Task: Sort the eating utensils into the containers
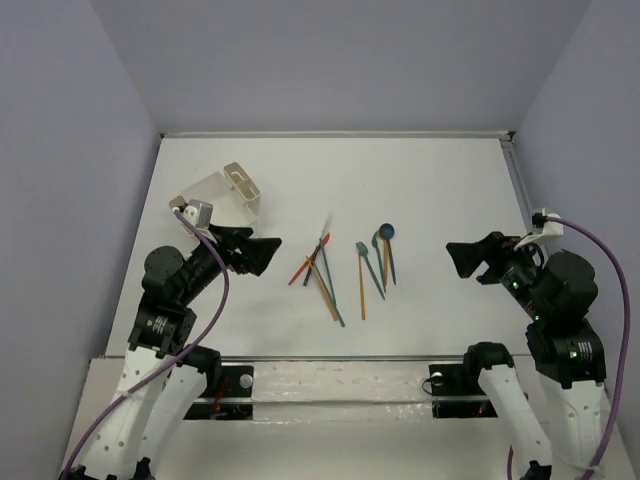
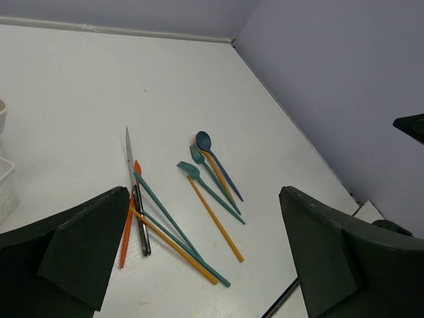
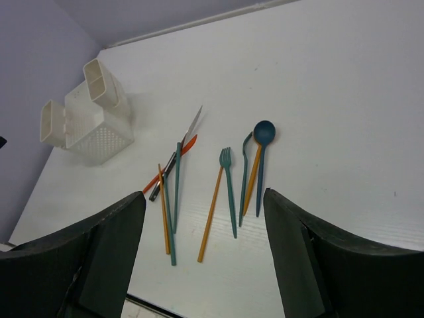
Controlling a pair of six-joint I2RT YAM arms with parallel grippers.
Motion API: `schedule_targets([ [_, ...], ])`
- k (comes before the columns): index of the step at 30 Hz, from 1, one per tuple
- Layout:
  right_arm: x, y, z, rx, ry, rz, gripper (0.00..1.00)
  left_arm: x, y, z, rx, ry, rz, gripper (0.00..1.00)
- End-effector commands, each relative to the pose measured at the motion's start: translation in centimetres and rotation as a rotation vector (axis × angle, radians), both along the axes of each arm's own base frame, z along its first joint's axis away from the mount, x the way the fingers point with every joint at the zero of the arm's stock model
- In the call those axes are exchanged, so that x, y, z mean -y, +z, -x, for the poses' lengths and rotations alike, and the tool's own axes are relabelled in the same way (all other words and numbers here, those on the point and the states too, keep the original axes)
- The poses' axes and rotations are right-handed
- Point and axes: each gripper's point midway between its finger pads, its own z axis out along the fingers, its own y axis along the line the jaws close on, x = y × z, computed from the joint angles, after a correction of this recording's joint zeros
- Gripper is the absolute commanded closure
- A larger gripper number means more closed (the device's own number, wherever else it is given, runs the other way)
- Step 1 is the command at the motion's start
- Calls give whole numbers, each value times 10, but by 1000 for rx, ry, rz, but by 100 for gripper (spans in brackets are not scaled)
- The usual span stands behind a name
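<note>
At centre of table, utensils lie loose, long axes approx near-to-far; I read stick pile as just R of L gripper, R gripper farther; both jaws apart, empty; container far-left.

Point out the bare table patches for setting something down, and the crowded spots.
Bare: the far strip between the container and the right wall; also the patch between the teal spoon and the right gripper. Crowded: the crossed sticks beside the left gripper, and the forks by the spoon.
</note>
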Motion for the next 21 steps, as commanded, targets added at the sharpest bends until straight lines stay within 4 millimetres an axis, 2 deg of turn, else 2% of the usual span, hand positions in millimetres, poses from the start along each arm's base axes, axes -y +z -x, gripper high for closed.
schedule_targets([
  [1,-3,6,-1,23,27,13,22,-1,12,-2,19,15,16,1],
  [4,-3,1,-2,10,26,16,23,-3,17,-5,14,40,38,1],
  [6,-3,-2,-3,2,27,12,23,-1,15,-4,4,33,70,8],
  [8,-4,-5,-4,-5,30,5,23,1,12,-7,-15,28,91,23],
  [9,-5,-7,-4,-10,31,1,24,3,8,-8,-35,21,102,36],
  [10,-6,-11,-5,-25,33,-9,24,9,8,-9,-64,-1,140,44],
  [11,-6,-13,-6,-28,34,-14,24,14,-6,-9,-106,-19,154,55],
  [14,-10,-26,-12,-68,46,-34,25,31,-34,-12,-209,-16,167,66],
  [17,-14,-48,-19,-131,66,-42,26,48,-60,-14,-286,41,105,71],
  [18,-15,-53,-21,-144,66,-45,26,42,-65,-24,-287,132,83,71],
  [19,-16,-59,-23,-160,67,-52,26,39,-78,-28,-321,185,40,71],
  [21,-17,-71,-27,-185,70,-62,28,46,-83,-29,-330,214,14,71],
])
